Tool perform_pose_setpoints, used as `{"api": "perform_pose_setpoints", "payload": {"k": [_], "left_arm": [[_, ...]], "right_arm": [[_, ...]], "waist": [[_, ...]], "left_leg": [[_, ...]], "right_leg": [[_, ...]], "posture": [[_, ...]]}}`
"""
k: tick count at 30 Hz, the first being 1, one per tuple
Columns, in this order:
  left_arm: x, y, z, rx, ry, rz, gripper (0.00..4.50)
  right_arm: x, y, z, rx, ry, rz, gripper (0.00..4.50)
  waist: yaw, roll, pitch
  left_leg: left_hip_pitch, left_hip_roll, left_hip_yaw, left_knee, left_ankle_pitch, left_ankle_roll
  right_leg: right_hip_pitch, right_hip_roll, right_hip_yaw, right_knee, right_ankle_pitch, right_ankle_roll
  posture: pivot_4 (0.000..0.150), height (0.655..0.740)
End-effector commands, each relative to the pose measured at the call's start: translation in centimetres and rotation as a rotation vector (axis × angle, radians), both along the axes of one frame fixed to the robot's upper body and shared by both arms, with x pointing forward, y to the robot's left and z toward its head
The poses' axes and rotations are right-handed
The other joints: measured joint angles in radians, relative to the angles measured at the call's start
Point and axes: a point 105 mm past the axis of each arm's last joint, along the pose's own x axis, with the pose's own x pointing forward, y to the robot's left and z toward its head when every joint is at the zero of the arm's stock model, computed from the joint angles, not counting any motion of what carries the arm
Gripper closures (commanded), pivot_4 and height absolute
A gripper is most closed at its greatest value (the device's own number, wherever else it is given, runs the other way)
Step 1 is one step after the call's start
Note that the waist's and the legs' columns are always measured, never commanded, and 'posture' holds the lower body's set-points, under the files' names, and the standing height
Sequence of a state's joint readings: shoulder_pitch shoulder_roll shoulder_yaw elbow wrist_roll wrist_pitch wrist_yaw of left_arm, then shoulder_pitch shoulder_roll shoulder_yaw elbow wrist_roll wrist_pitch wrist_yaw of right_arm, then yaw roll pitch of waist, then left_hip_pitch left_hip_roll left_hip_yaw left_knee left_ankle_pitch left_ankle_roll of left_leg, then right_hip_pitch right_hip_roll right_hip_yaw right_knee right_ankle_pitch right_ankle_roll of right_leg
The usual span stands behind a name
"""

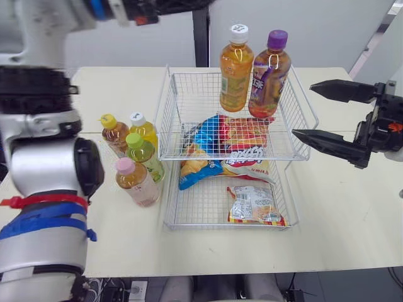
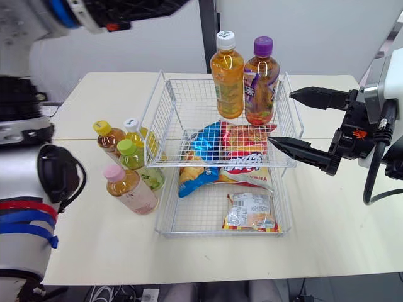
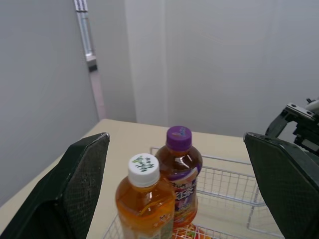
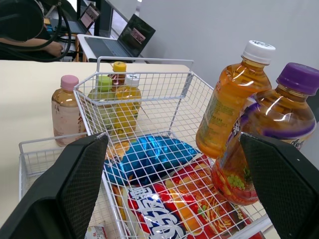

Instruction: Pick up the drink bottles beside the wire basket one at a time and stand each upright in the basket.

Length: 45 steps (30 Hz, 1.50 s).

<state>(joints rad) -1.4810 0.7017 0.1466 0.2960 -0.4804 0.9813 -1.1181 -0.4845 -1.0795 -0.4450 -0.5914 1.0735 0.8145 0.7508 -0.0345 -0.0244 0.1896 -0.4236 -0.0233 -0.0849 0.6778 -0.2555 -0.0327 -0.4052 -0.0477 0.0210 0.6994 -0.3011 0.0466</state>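
A two-tier wire basket (image 1: 189, 94) stands mid-table. In its upper tier an orange bottle with a white cap (image 1: 237, 68) and a dark bottle with a purple cap (image 1: 269, 74) stand upright, side by side. Left of the basket, several bottles stand together on the table: yellow cap (image 1: 115, 134), white cap (image 1: 143, 130), green cap (image 1: 143, 155) and pink cap (image 1: 136, 182). My right gripper (image 1: 304, 109) hangs open and empty just right of the upper tier, fingers pointing at the purple-capped bottle. My left gripper (image 3: 175, 137) is held high above the table, open, with nothing between its fingers.
Snack bags lie in the basket: a blue one (image 1: 204, 135), a red one (image 1: 245, 133) and a clear packet (image 1: 255, 204) on the lower tier. Bare table (image 1: 352, 207) spreads right and front. A person sits at laptops (image 4: 134, 35) beyond the table.
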Motion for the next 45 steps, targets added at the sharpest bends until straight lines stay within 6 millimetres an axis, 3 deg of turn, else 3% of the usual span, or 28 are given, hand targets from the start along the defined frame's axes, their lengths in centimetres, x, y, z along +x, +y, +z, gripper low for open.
{"api": "perform_pose_setpoints", "payload": {"k": [1, 5, 11, 17, 23, 29, 33, 45], "left_arm": [[-2.2, 2.7, 1.0, -0.046, -0.056, 0.099, 0.02], [-3.6, 7.0, -0.7, -0.045, -0.073, 0.298, 0.02], [-5.4, 11.8, -3.5, -0.072, -0.05, 0.53, 0.02], [-6.6, 18.6, -8.5, -0.106, 0.012, 0.803, 0.02], [-7.7, 21.2, -12.4, -0.101, 0.03, 0.92, 0.02], [-8.3, 23.0, -16.8, -0.116, 0.066, 1.021, 0.02], [-7.8, 23.3, -18.3, -0.129, 0.077, 1.051, 0.02], [-2.7, 19.0, -19.5, -0.129, 0.122, 0.896, 0.02]], "right_arm": [[-0.4, 0.3, 0.6, -0.011, -0.037, 0.029, 0.0], [-0.2, 0.6, 0.4, -0.013, -0.032, 0.057, 0.0], [0.5, 1.1, 0.3, -0.006, -0.035, 0.103, 0.0], [1.4, 2.3, -0.2, -0.004, -0.016, 0.179, 0.0], [1.8, 3.2, 0.0, 0.013, -0.027, 0.227, 0.0], [2.2, 4.1, -0.8, -0.011, 0.012, 0.239, 0.0], [2.4, 5.0, -1.4, -0.031, 0.03, 0.254, 0.0], [2.0, 6.0, -1.8, -0.039, 0.044, 0.297, 0.0]], "waist": [[0.001, 0.0, 0.0], [0.001, 0.0, 0.0], [0.003, 0.0, 0.0], [0.001, 0.001, 0.0], [0.009, 0.0, -0.001], [0.008, 0.0, -0.001], [0.009, -0.001, -0.001], [0.012, -0.001, -0.002]], "left_leg": [[0.0, 0.0, 0.0, 0.0, 0.0, 0.0], [0.001, 0.0, 0.0, 0.0, 0.0, 0.0], [0.002, 0.0, 0.001, 0.001, 0.0, 0.0], [0.006, 0.001, 0.003, -0.001, 0.0, 0.0], [0.006, 0.0, 0.004, -0.001, 0.0, 0.0], [0.006, 0.001, 0.004, -0.001, 0.0, 0.0], [0.006, 0.001, 0.003, -0.001, 0.0, 0.0], [0.006, 0.0, 0.003, -0.001, 0.0, 0.0]], "right_leg": [[0.0, 0.0, 0.0, 0.0, 0.0, 0.0], [0.0, 0.0, 0.001, 0.0, 0.0, 0.0], [0.001, -0.001, 0.001, 0.0, 0.0, 0.0], [0.002, -0.004, 0.003, 0.001, 0.0, 0.0], [0.003, -0.006, 0.002, 0.0, 0.0, 0.0], [0.003, -0.007, 0.003, 0.0, 0.0, -0.001], [0.003, -0.007, 0.002, 0.0, 0.0, -0.001], [0.003, -0.007, 0.002, 0.0, 0.001, -0.001]], "posture": [[0.15, 0.74], [0.15, 0.74], [0.15, 0.74], [0.15, 0.74], [0.15, 0.74], [0.15, 0.74], [0.15, 0.74], [0.15, 0.74]]}}
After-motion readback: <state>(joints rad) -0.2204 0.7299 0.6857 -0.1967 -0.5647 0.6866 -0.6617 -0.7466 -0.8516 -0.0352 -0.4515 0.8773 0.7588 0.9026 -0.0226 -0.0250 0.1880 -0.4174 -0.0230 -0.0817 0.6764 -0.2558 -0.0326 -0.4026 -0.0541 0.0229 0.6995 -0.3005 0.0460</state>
